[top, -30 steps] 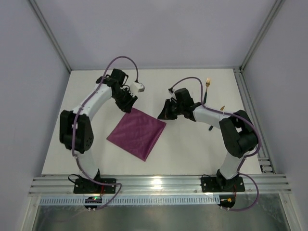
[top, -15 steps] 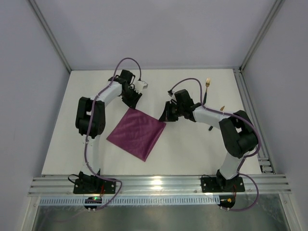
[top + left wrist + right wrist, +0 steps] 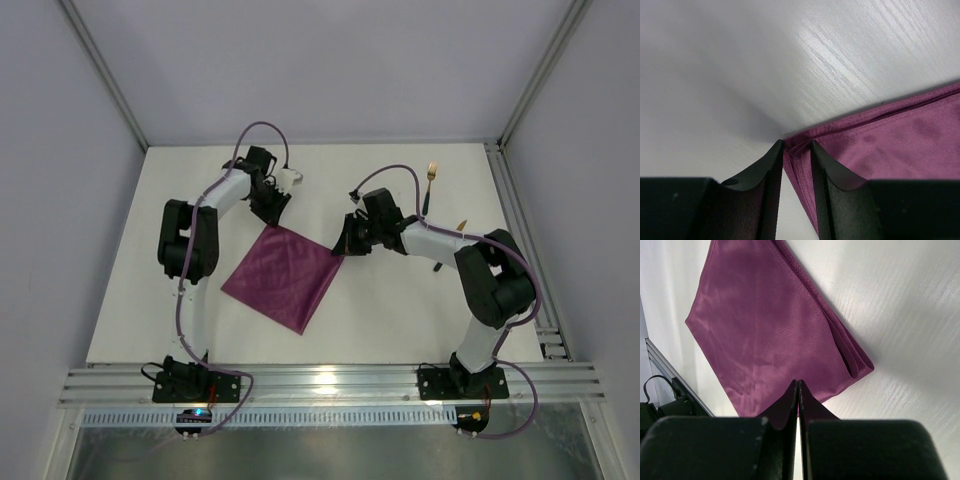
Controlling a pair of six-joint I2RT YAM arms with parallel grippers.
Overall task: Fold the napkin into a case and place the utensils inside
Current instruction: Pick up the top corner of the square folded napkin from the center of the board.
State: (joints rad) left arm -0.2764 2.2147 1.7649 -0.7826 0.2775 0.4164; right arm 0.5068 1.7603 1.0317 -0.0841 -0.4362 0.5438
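Observation:
The napkin [image 3: 285, 275] lies flat on the white table as a folded magenta-purple square, turned like a diamond. My left gripper [image 3: 272, 213] is at its far corner. In the left wrist view [image 3: 796, 145] the jaws stand a little apart with the corner of the napkin [image 3: 890, 135] between them. My right gripper [image 3: 345, 241] is at the napkin's right corner. In the right wrist view [image 3: 798, 382] it is shut, its tips over the napkin [image 3: 765, 325] near the layered corner. The gold fork [image 3: 431, 175] and the knife [image 3: 461, 225] lie at the back right, the knife partly hidden by my right arm.
Metal frame rails [image 3: 515, 215] run along the table's right side and the near edge. Grey walls close in the left, right and back.
My left arm has folded in and its gripper has shifted slightly back to the napkin's far corner. My right gripper has stayed at the right corner. The napkin has not moved.

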